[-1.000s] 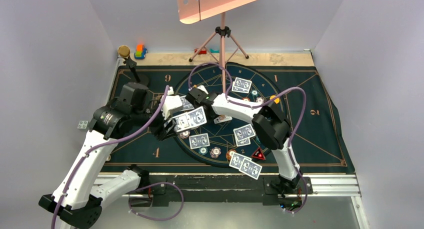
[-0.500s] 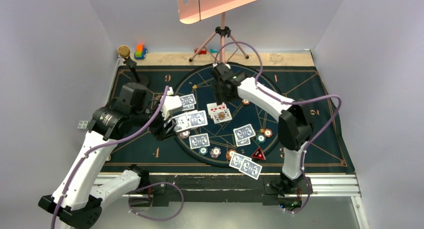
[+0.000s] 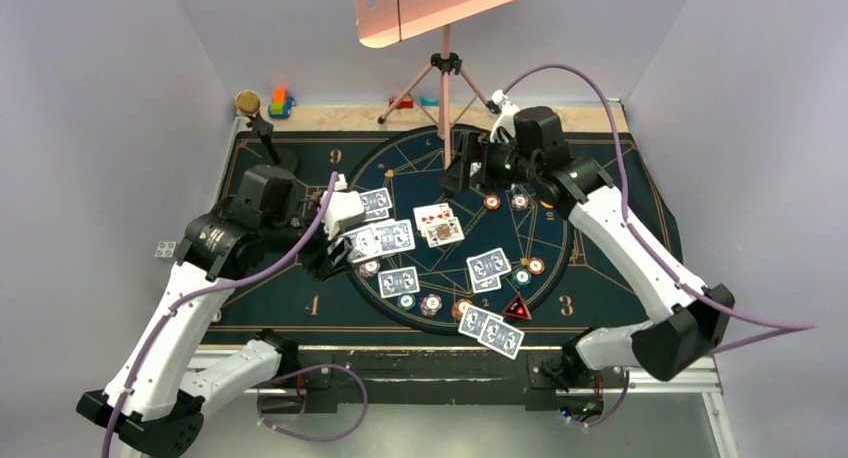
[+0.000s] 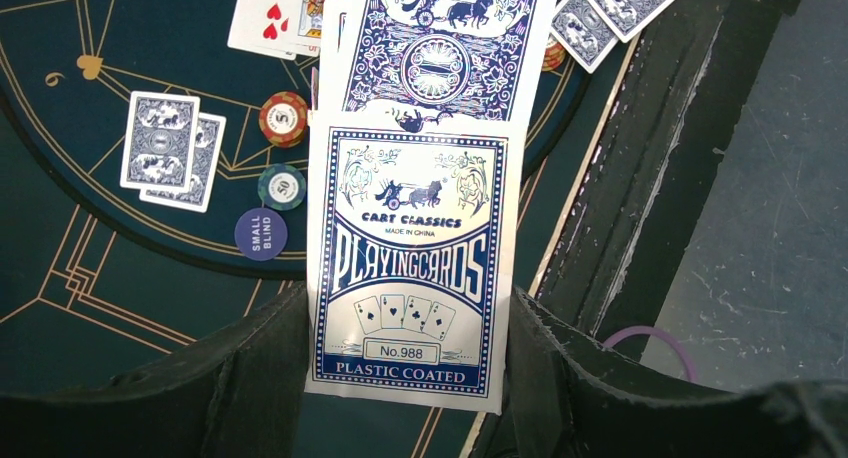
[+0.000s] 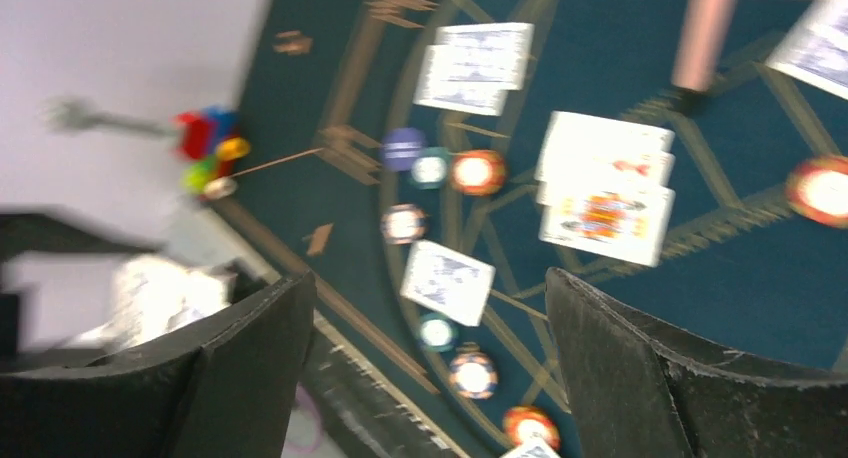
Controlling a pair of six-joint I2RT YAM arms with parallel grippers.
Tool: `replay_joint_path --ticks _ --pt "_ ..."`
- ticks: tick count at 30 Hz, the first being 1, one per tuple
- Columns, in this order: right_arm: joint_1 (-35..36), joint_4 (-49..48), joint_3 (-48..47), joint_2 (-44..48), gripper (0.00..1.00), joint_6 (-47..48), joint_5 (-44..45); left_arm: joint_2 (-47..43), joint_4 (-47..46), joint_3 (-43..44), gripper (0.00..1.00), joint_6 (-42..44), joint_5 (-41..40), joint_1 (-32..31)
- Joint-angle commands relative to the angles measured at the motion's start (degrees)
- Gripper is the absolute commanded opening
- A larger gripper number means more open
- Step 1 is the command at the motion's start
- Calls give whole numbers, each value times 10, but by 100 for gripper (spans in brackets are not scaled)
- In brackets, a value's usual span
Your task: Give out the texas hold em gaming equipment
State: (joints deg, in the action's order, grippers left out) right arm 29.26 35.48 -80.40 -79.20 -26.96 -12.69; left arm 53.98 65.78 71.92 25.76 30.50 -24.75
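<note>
Blur is smearing the right-wrist view: the white face-up playing cards (image 5: 605, 193) are showing only reddish blobs, and the coloured toy blocks (image 5: 205, 148) are running together. In the left-wrist view, the top edge is cutting off the blue-backed card (image 4: 440, 48) above the blue-and-white cardboard box (image 4: 410, 268).

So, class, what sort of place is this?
Probably a robot lab bench set up as a poker table: plain walls around a mat, playing cards and chips, two robot arms mounted at its edge.

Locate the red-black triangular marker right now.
In the top view, the triangular marker lies on the mat near its front edge, right of centre, just beyond the face-down card pair.
</note>
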Motion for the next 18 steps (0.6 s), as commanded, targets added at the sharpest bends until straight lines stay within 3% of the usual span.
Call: replay_joint_path --ticks 1,3,18 --pt "5 -149 42 16 89 -64 -286 -3 -32 15 0 7 -1 3" --pt "8 -188 62 7 90 -100 -356 1 -39 15 0 5 -5 3" --pt "93 -167 60 -35 95 -95 -356 31 -90 21 0 -8 -35 3"
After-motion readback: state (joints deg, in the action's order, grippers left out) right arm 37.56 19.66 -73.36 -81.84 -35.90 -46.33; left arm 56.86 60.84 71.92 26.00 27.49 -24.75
